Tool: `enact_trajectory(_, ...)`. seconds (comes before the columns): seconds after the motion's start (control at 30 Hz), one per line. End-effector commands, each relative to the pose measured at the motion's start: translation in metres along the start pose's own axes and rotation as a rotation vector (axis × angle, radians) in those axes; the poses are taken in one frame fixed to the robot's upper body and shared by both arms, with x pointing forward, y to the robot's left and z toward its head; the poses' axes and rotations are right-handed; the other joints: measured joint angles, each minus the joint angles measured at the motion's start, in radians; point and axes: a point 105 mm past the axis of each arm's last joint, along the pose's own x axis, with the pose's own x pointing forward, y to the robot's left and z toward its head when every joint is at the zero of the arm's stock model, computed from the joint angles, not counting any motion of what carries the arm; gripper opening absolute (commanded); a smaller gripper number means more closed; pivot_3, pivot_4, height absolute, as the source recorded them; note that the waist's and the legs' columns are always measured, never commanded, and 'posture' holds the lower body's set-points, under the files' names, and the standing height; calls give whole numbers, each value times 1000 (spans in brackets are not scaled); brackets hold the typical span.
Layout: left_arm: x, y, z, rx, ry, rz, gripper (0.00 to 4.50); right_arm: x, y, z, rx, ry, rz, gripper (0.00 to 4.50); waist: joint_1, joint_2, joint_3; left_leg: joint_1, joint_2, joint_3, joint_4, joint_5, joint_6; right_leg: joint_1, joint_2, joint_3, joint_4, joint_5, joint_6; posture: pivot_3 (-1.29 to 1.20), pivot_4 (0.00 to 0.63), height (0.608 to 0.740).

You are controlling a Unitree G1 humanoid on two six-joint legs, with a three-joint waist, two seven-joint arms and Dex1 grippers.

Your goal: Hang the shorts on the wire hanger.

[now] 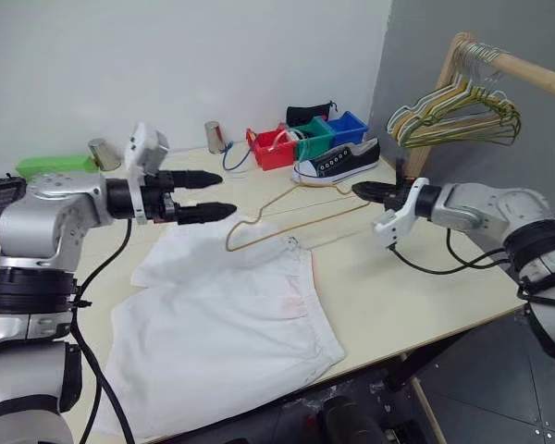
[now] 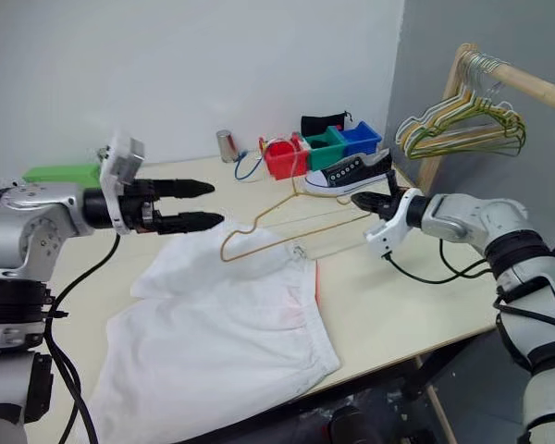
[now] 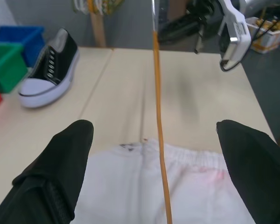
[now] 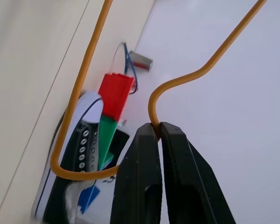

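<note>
The shorts (image 1: 227,324) are spread flat on the bench (image 1: 416,277), a wide piece of soft white cloth with a gathered waistband and a faint pink tint along the edge by it. A small dark mark is seen at the waistband in the left wrist view.

The hanger (image 1: 291,217) is a thin yellow-orange wire bent into a triangle. It is held clear of the bench, upright, above the far edge of the shorts, with one corner over the cloth near the left fingers.

The wire is pinched by the right gripper (image 4: 158,128), whose two black fingers (image 4: 140,177) are pressed together on a curved bend of it. The left gripper (image 1: 208,194) is held over the far left part of the shorts with its fingers (image 3: 60,163) spread wide and nothing between them; the wire is still beyond the fingertips.

Further back on the bench lie a black-and-white canvas shoe (image 1: 338,162) and red, green and blue plastic bins (image 1: 310,139). Two small metal cans (image 1: 215,136) stand near the wall, and a flat green block (image 1: 55,165) lies at the left. At the right, a bunch of wire hangers (image 1: 458,116) is hung from a wooden rail (image 1: 527,72).
</note>
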Motion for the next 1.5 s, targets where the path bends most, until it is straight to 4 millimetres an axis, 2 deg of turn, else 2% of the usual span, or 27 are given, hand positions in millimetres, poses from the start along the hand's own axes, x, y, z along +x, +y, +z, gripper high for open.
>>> enact_trajectory(0.03, 9, -13, -13, 80, 108, -33, 4500, 10, -27, 1, -48, -18, -48, 29, 0, 0, 0, 0, 0, 0, 0, 0, 0, 0, 0, 0, 0, 1, -2, -189, 4, 740)
enact_trajectory(0.27, 12, -18, -48, 106, 245, -12, 4500, 16, -35, 4, -69, -23, -38, 29, 2, 0, 0, 0, 0, 0, 0, 0, 0, 0, 0, 0, 1, 3, -4, -190, 6, 740)
enact_trajectory(0.37, 13, -14, -49, 112, 246, 20, 3999, 17, -36, 7, -70, -29, -36, 0, 2, 0, 0, 0, 0, 0, 0, 0, 1, 0, 0, 0, 1, 3, -4, -190, 6, 740)
enact_trajectory(0.5, 15, -11, -48, 111, 239, 33, 3112, 18, -36, 9, -70, -37, -34, 0, 2, 0, 0, 0, 0, 0, 0, 0, 1, 0, 0, 0, 1, 3, -4, -192, 5, 740)
enact_trajectory(0.77, 14, -15, -56, 101, 281, 9, 1127, 18, -41, 9, -66, -30, -44, 0, 1, 0, 0, 0, 0, 0, 0, 0, 1, 0, 0, 0, 2, 3, -4, -202, 5, 740)
enact_trajectory(0.8, 14, -15, -56, 101, 283, 6, 1018, 18, -42, 9, -66, -29, -46, 0, 1, 0, 0, 0, 0, 0, 0, 0, 1, 0, 0, 0, 2, 3, -4, -204, 4, 740)
enact_trajectory(0.9, 15, -15, -56, 101, 284, 2, 280, 18, -44, 9, -68, -26, -47, 0, 0, 0, 0, 0, 0, 0, 0, 0, 1, 0, 0, 0, 2, 3, -4, -207, 7, 740)
enact_trajectory(0.97, 16, -15, -57, 103, 285, 2, 15, 17, -46, 9, -69, -24, -52, 0, 0, 0, 0, 1, 0, 0, 0, 0, 1, 0, 0, 0, 2, 3, -4, -209, 7, 740)
enact_trajectory(1.43, 16, 2, -51, 174, 247, 98, 15, 15, -43, 10, -57, -28, -25, 0, -1, 0, -1, 1, 0, 0, 1, 0, 1, 0, 0, 0, 3, 3, -5, -206, 2, 740)
enact_trajectory(1.5, 16, 2, -46, 175, 210, 96, 502, 15, -42, 10, -54, -28, -23, 0, -1, 0, -1, 1, 0, 0, 1, 0, 1, 0, 0, 0, 3, 3, -5, -205, 1, 740)
